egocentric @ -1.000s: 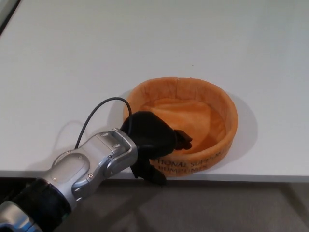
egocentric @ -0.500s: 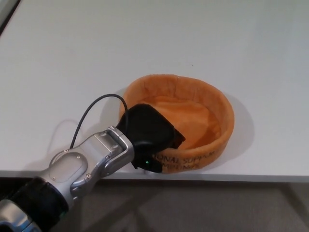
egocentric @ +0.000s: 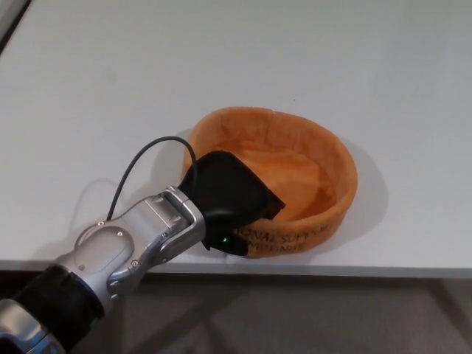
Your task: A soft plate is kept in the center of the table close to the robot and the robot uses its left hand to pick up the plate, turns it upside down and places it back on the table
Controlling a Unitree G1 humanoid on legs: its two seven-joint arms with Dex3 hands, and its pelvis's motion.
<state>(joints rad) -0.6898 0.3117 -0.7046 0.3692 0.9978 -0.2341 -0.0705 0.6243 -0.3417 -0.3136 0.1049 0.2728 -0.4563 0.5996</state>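
Observation:
A soft orange plate [egocentric: 310, 158] with a raised rim and dark lettering on its near wall sits on the white table [egocentric: 221, 66], close to the front edge. My left hand [egocentric: 228, 198] comes in from the lower left and is shut on the plate's near-left rim, fingers over the inside and the rest outside the wall. The plate stands mouth up, slightly tipped and squashed where I hold it. The hand hides that part of the rim. My right hand does not show.
The table's front edge [egocentric: 369, 271] runs just below the plate, with dark floor beneath. A black cable [egocentric: 140, 166] loops from my left wrist over the table. A dark strip marks the table's far left corner [egocentric: 9, 22].
My left hand has closed on the near-left rim and drawn the plate slightly up and to the left; the rim has changed shape under the grip.

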